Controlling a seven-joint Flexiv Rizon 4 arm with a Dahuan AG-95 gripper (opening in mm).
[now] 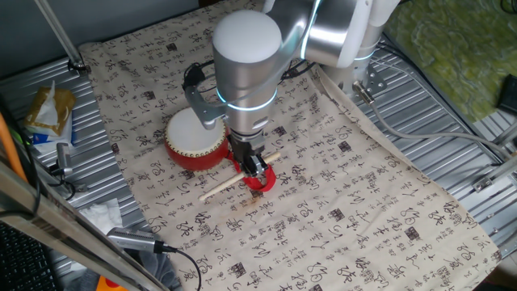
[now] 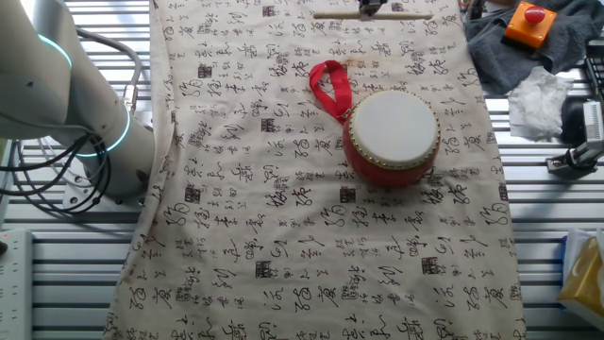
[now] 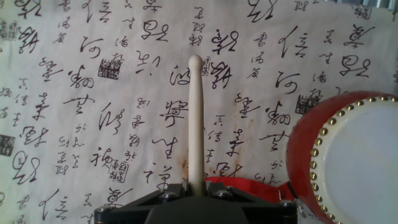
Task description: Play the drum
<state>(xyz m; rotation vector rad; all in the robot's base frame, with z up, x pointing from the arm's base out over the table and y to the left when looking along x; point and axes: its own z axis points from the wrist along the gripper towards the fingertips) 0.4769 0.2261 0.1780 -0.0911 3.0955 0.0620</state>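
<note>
One small red drum (image 1: 196, 141) with a flat white head ringed by tiny brass studs sits on a pale cloth (image 1: 339, 194) printed with black calligraphy, which covers most of a ribbed metal table (image 1: 452, 113). In one fixed view the gripper (image 1: 255, 168) is held well above the cloth just beside the drum, on the side where the red ribbon loop (image 1: 263, 179) lies flat on the fabric. A thin pale wooden stick (image 1: 234, 181) lies nearly level between the fingers, its two ends stretching out over the cloth, apart from the drumhead. The hand view looks along this stick (image 3: 196, 124): it rises from between the dark finger bases at the bottom edge, its rounded tip over bare cloth, with the drum (image 3: 348, 155) at the right and a strip of ribbon (image 3: 249, 184) just beside the fingers. The fingers appear closed on the stick, clamping it near its middle. In the other fixed view the drum (image 2: 391, 136) stands upright near the middle of the cloth, the ribbon (image 2: 329, 87) trailing from its side, and the stick (image 2: 373, 14) shows at the top edge. Crumpled tissue (image 2: 538, 99) and an orange device with a red button (image 2: 531, 23) lie off the cloth.
</note>
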